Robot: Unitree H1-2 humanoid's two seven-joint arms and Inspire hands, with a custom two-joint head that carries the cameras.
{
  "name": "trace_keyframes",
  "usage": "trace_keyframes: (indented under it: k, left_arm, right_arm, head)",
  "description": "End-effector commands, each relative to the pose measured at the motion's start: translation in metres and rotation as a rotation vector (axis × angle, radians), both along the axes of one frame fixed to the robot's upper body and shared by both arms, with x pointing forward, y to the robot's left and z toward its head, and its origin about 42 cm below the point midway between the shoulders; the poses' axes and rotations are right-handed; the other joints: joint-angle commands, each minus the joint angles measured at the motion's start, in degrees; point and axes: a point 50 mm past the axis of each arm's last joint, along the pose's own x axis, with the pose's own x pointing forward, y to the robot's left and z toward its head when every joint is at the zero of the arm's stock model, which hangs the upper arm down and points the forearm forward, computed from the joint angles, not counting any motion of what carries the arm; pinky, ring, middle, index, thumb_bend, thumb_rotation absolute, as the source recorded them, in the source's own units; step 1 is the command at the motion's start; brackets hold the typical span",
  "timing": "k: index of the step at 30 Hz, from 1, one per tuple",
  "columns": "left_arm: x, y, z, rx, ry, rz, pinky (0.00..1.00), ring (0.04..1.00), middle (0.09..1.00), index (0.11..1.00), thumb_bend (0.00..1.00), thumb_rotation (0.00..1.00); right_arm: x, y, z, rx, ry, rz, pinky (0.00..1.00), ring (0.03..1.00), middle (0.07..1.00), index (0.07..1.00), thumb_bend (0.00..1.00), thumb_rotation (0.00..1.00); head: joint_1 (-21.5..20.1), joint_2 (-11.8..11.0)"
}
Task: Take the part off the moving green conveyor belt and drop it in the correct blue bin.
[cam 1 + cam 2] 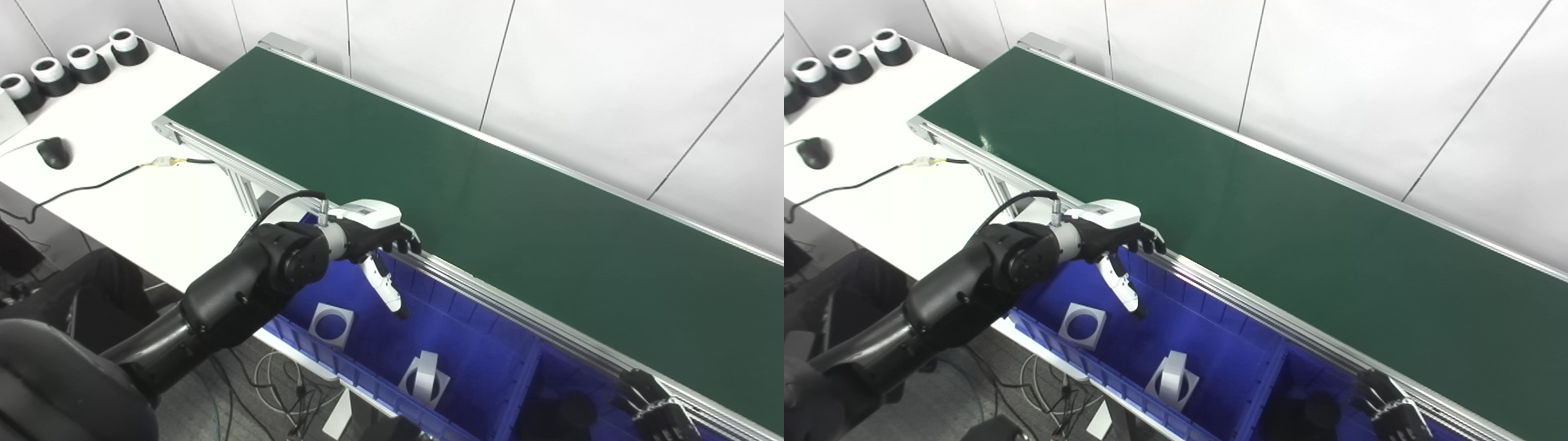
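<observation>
The green conveyor belt [465, 184] runs from upper left to lower right, and no part shows on it. My left hand [373, 229] hovers over the left blue bin [471, 349], right at the belt's near rail. Its fingers [404, 244] reach forward with tips curled over the rail and the thumb points down; it is open and holds nothing. My right hand [1387, 404] is cut off by the bottom edge beside the rail, over the right blue bin [1304, 373], with its fingers stretched out and nothing in them.
White square parts with round holes lie in the left bin, one flat [331, 324] and another with a white piece standing on it. A dark round part [572, 409] sits in the right bin. The white table [122, 184] at left carries a mouse [54, 152], a cable and several black-and-white cylinders [82, 61].
</observation>
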Motion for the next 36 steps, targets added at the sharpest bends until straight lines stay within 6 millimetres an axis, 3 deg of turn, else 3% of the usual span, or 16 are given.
trace_keyframes:
  k: [1, 6, 12, 13, 14, 15, 16, 17, 18, 19, 20, 21, 22, 25, 30, 36]
  left_arm:
    - [-0.001, -0.007, 0.019, -0.202, -0.067, -0.022, 0.62, 0.756, 0.794, 0.790, 1.00, 0.40]
    - [-0.009, -0.019, 0.030, -0.552, -0.073, -0.143, 0.65, 0.722, 0.760, 0.803, 0.99, 0.36]
    - [-0.024, -0.033, 0.035, -0.747, -0.110, -0.209, 0.62, 0.688, 0.751, 0.798, 0.99, 0.28]
    - [-0.025, -0.034, 0.034, -0.765, -0.121, -0.215, 0.62, 0.684, 0.749, 0.796, 0.98, 0.28]
    - [-0.027, -0.034, 0.032, -0.778, -0.133, -0.219, 0.62, 0.683, 0.749, 0.795, 0.98, 0.27]
    - [-0.029, -0.033, 0.030, -0.785, -0.140, -0.222, 0.62, 0.683, 0.750, 0.794, 0.98, 0.27]
    - [-0.031, -0.032, 0.025, -0.801, -0.152, -0.218, 0.62, 0.683, 0.750, 0.794, 0.97, 0.27]
    - [-0.032, -0.031, 0.021, -0.811, -0.161, -0.215, 0.63, 0.694, 0.757, 0.793, 0.97, 0.27]
    - [-0.034, -0.031, 0.014, -0.816, -0.181, -0.205, 0.63, 0.697, 0.759, 0.793, 0.97, 0.27]
    - [-0.034, -0.031, 0.009, -0.818, -0.195, -0.199, 0.63, 0.698, 0.761, 0.795, 0.96, 0.26]
    - [-0.034, -0.032, 0.002, -0.798, -0.215, -0.183, 0.63, 0.698, 0.762, 0.796, 0.96, 0.26]
    - [-0.034, -0.033, -0.003, -0.783, -0.228, -0.174, 0.63, 0.703, 0.766, 0.799, 0.94, 0.24]
    - [-0.034, -0.036, -0.013, -0.739, -0.259, -0.145, 0.63, 0.714, 0.779, 0.808, 0.91, 0.21]
    - [-0.033, -0.047, -0.038, -0.671, -0.311, -0.074, 0.62, 0.709, 0.777, 0.792, 0.90, 0.15]
    - [-0.032, -0.070, -0.080, -0.680, -0.323, -0.017, 0.67, 0.747, 0.790, 0.787, 0.86, 0.09]
    - [-0.037, -0.078, -0.118, -0.762, -0.305, 0.026, 0.68, 0.745, 0.772, 0.748, 0.87, 0.02]
  right_arm:
    - [0.004, 0.005, 0.012, -0.002, -0.083, 0.005, 0.70, 0.752, 0.777, 0.760, 0.91, 0.24]
    - [0.002, 0.015, 0.015, -0.014, -0.094, 0.005, 0.69, 0.750, 0.776, 0.760, 0.91, 0.21]
    - [-0.001, 0.040, 0.022, -0.046, -0.119, 0.013, 0.69, 0.744, 0.773, 0.748, 0.92, 0.24]
    - [-0.002, 0.044, 0.023, -0.049, -0.121, 0.014, 0.69, 0.743, 0.773, 0.748, 0.92, 0.24]
    - [-0.002, 0.049, 0.024, -0.051, -0.123, 0.016, 0.69, 0.743, 0.773, 0.747, 0.92, 0.24]
    - [-0.003, 0.053, 0.024, -0.053, -0.124, 0.017, 0.69, 0.744, 0.774, 0.747, 0.92, 0.24]
    - [-0.004, 0.059, 0.025, -0.059, -0.129, 0.020, 0.69, 0.744, 0.774, 0.746, 0.92, 0.24]
    - [-0.004, 0.064, 0.026, -0.064, -0.133, 0.022, 0.69, 0.741, 0.775, 0.749, 0.91, 0.25]
    - [-0.004, 0.071, 0.027, -0.068, -0.137, 0.024, 0.68, 0.741, 0.775, 0.750, 0.91, 0.25]
    - [-0.004, 0.075, 0.028, -0.071, -0.140, 0.024, 0.68, 0.733, 0.774, 0.749, 0.91, 0.26]
    - [-0.004, 0.081, 0.028, -0.072, -0.141, 0.024, 0.68, 0.731, 0.773, 0.749, 0.92, 0.27]
    - [-0.004, 0.085, 0.028, -0.073, -0.142, 0.024, 0.67, 0.728, 0.774, 0.749, 0.91, 0.27]
    - [-0.004, 0.091, 0.029, -0.077, -0.144, 0.023, 0.67, 0.726, 0.774, 0.749, 0.91, 0.26]
    - [-0.005, 0.101, 0.030, -0.091, -0.147, 0.017, 0.65, 0.724, 0.774, 0.745, 0.90, 0.24]
    - [-0.007, 0.104, 0.029, -0.114, -0.143, 0.006, 0.64, 0.720, 0.775, 0.745, 0.90, 0.25]
    - [-0.011, 0.102, 0.026, -0.113, -0.138, 0.001, 0.65, 0.724, 0.773, 0.740, 0.90, 0.23]
  head:
    - [-1.99, 0.46]
    - [-7.57, 1.44]
    - [-22.98, 3.48]
    - [-22.98, 3.48]
    - [-27.23, 3.10]
    - [-27.23, 3.10]
    - [-32.84, 2.94]
    - [-32.84, 2.94]
    - [-37.45, 2.90]
    - [-37.45, 2.90]
    - [-41.73, 2.73]
    - [-41.73, 2.73]
    - [-45.68, 2.49]
    - [-48.94, 1.83]
    - [-49.76, 1.08]
    - [-49.92, 0.05]
